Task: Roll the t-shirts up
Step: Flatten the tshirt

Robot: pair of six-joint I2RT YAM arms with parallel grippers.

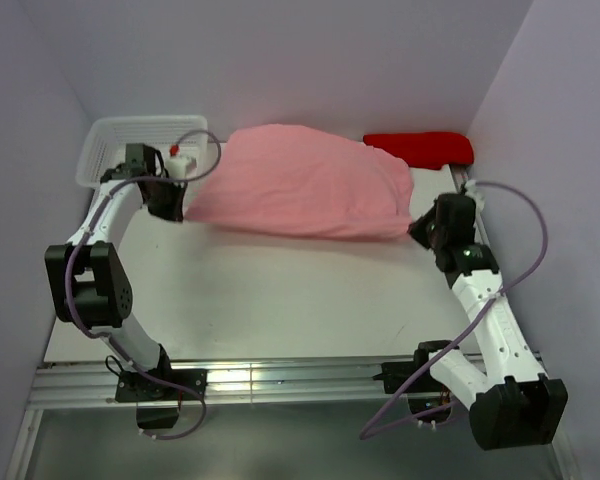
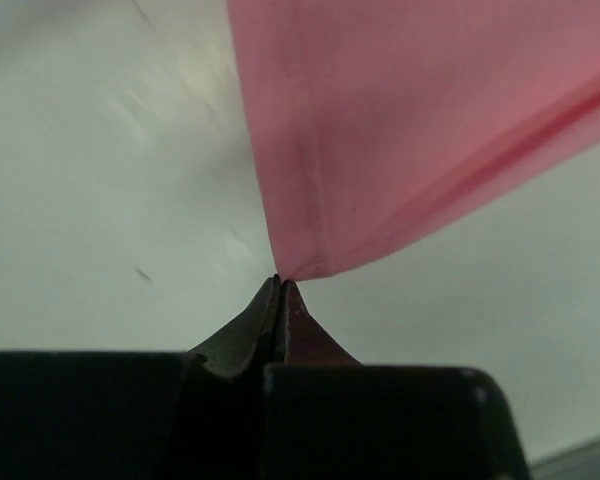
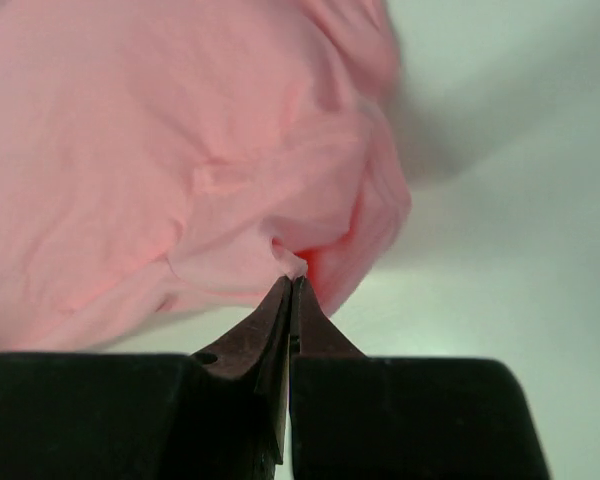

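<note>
The salmon-pink t-shirt [image 1: 305, 182] hangs stretched between my two grippers above the far part of the table, billowing upward. My left gripper [image 1: 183, 212] is shut on its left corner; the left wrist view shows the hemmed corner [image 2: 310, 255] pinched at the fingertips [image 2: 280, 285]. My right gripper [image 1: 416, 230] is shut on its right corner; the right wrist view shows bunched pink fabric [image 3: 180, 160] pinched at the fingertips [image 3: 295, 282].
A white mesh basket [image 1: 120, 140] stands at the far left corner, behind the left arm. A red garment [image 1: 420, 148] lies at the far right by the wall. The white table [image 1: 290, 300] extends in front of the shirt toward the metal rail [image 1: 280, 380].
</note>
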